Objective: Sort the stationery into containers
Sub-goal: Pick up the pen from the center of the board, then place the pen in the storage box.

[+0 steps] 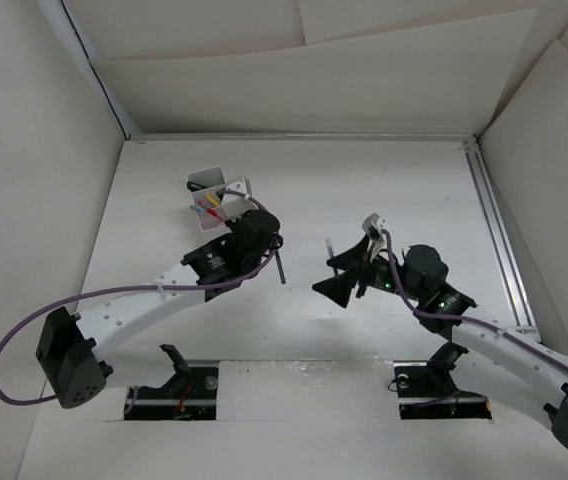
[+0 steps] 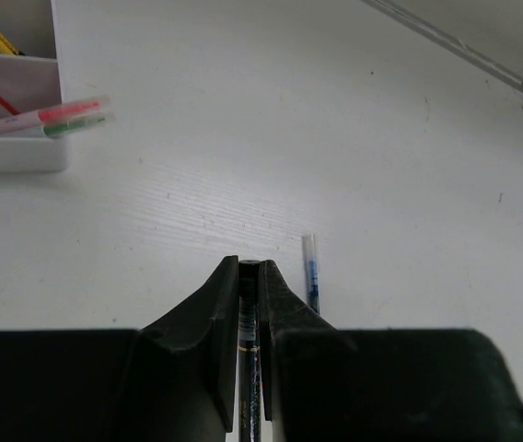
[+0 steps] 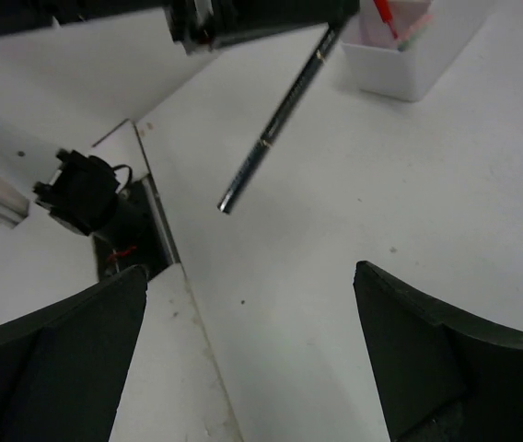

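While L tool [image 2: 249,267] clamps dark pen [image 1: 279,265] | axis far-near, free end nearward | R tool [image 3: 250,272] spread wide

Box mouth: pens [image 2: 59,118] lean out over the rim of the white box [image 1: 207,181], crowding the way in.
Near-right of box: the left gripper [image 2: 249,269], clamped on a dark pen [image 3: 275,124], and its arm fill this side.
Right of box: bare table [image 1: 394,180] up to a loose blue pen [image 2: 311,276]; beyond it, the right gripper [image 3: 252,350], jaws spread wide.
Far side of box: bare table to the back wall [image 1: 294,95].
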Motion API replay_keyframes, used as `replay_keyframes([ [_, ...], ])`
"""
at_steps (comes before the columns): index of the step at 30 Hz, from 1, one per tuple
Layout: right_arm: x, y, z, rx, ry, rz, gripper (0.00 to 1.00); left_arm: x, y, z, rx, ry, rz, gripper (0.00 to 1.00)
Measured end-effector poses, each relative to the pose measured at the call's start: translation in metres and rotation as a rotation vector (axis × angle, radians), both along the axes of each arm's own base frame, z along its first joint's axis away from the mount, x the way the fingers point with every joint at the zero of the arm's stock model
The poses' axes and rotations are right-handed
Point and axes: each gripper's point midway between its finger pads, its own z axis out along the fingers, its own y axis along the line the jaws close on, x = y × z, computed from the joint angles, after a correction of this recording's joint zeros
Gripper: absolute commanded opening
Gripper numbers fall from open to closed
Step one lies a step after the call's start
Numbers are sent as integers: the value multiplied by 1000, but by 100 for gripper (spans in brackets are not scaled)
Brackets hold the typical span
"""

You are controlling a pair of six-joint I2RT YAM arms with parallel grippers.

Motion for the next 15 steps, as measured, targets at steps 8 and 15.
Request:
replay_keyframes([
  [8, 3, 26, 17, 87, 14, 101, 86, -26, 0, -10, -117, 19, -89, 0],
  [15, 6, 50, -12, 75, 130, 148, 75, -41, -9, -6, -229, 9, -172, 0],
])
